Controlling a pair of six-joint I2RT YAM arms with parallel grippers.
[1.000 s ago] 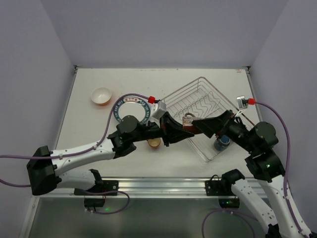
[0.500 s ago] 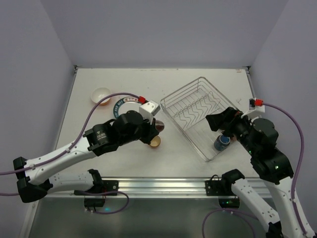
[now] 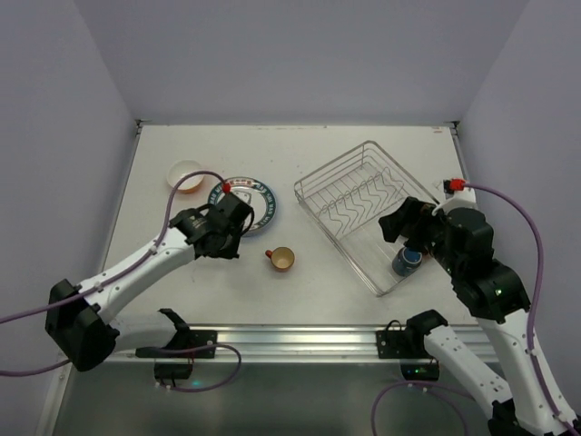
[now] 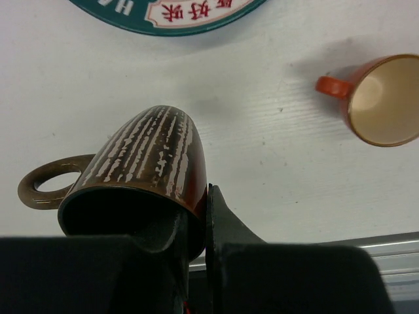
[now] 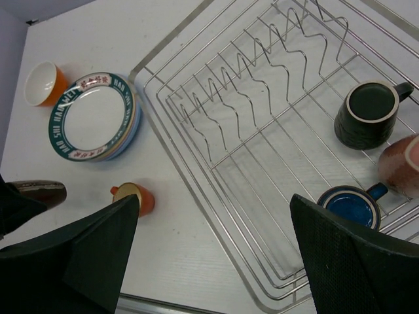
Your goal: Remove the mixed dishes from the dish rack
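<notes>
My left gripper (image 4: 196, 226) is shut on the rim of the brown mug (image 4: 144, 163), held on its side low over the table below the plates (image 3: 243, 202). An orange mug (image 3: 281, 259) stands to its right, seen again as the orange mug (image 4: 380, 98). The plates (image 5: 95, 118) are stacked, patterned rim on top, with the orange bowl (image 5: 42, 82) beside them. The dish rack (image 5: 262, 163) holds a black mug (image 5: 366, 111), a blue mug (image 5: 350, 204) and a blurred brownish mug (image 5: 402, 163). My right gripper (image 5: 216, 261) hangs open above the middle of the rack.
The rack (image 3: 368, 213) sits angled at the right of the table. The orange bowl (image 3: 185, 174) is near the left edge. A metal rail (image 3: 300, 341) runs along the near edge, between the arm bases.
The left arm has taken the brown mug from the right gripper above the rack and carried it leftward past the orange mug. The right gripper has drawn back toward the rack's right side, still open.
</notes>
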